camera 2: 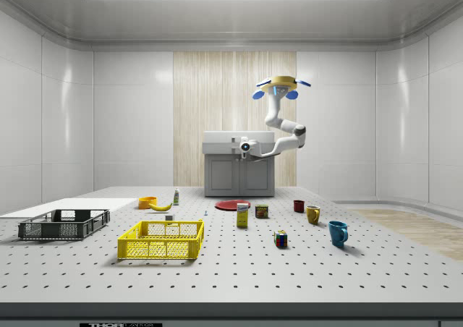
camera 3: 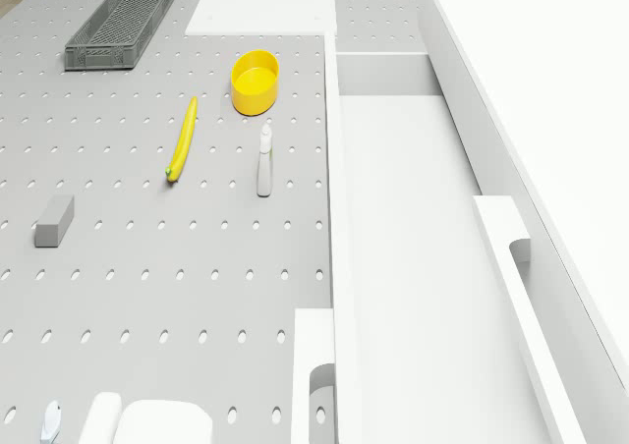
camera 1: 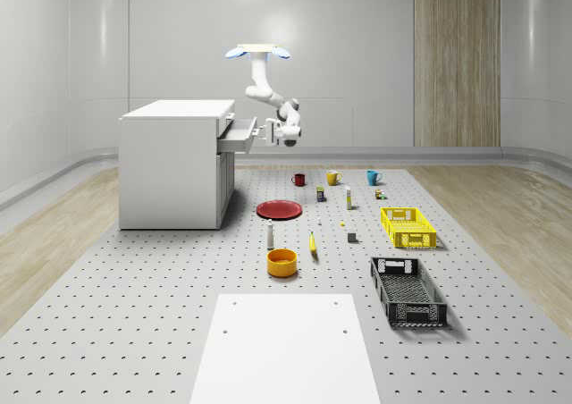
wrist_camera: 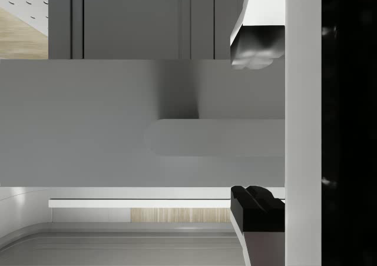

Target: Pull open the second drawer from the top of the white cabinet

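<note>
The white cabinet [camera 1: 170, 167] stands at the whole-scene view's left, on the perforated floor. Its second drawer from the top [camera 1: 239, 136] sticks out toward the right; from the drone its bare inside [camera 3: 403, 267] lies below the top drawer's handle [camera 3: 511, 267]. The drone [camera 1: 257, 53] hovers above and just right of the pulled-out drawer, with its arm bent down to the drawer front. My gripper [camera 1: 271, 132] is at that front. In the wrist view the gripper [wrist_camera: 256, 130] is open, a fingertip [wrist_camera: 253, 48] on either side of the drawer's handle [wrist_camera: 212, 138], with gaps to it.
On the floor right of the cabinet lie a red plate [camera 1: 279, 209], a white bottle [camera 1: 270, 234], a banana [camera 1: 313, 243], an orange bowl [camera 1: 281, 262], a yellow crate [camera 1: 408, 227] and a black crate [camera 1: 407, 290]. Mugs stand farther back. A white board [camera 1: 286, 350] lies in front.
</note>
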{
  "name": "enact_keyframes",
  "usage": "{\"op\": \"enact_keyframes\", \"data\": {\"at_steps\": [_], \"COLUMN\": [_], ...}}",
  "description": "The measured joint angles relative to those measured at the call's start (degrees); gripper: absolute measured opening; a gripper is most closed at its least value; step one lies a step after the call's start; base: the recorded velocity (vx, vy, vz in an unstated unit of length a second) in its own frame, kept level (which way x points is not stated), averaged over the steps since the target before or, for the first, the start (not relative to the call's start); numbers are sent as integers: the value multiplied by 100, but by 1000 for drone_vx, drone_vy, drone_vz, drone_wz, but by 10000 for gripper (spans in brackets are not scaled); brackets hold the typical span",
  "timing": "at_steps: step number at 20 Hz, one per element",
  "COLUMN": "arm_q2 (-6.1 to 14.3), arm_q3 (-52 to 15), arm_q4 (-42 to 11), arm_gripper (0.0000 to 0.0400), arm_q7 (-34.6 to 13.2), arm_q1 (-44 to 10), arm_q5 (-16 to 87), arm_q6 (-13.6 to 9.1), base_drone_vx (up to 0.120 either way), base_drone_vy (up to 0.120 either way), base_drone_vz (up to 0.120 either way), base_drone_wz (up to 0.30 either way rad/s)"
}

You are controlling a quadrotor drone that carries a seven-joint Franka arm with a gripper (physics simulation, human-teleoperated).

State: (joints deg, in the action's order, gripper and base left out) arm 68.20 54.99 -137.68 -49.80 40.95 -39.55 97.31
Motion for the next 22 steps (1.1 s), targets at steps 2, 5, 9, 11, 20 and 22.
{"op": "enact_keyframes", "data": {"at_steps": [2,5,9,11,20,22], "arm_q2": [21,50,87,106,197,219], "arm_q3": [6,12,17,19,123,164], "arm_q4": [1,1,-1,-2,115,166], "arm_gripper": [296,220,162,157,149,149], "arm_q7": [-15,-36,-68,-85,-180,-206], "arm_q1": [15,36,63,77,151,170], "arm_q5": [19,44,94,127,304,354], "arm_q6": [11,28,51,63,-10,-51], "base_drone_vx": [0,0,0,0,0,0], "base_drone_vy": [0,0,0,0,0,0], "base_drone_vz": [0,0,0,0,0,0], "base_drone_wz": [0,0,0,0,0,0]}}
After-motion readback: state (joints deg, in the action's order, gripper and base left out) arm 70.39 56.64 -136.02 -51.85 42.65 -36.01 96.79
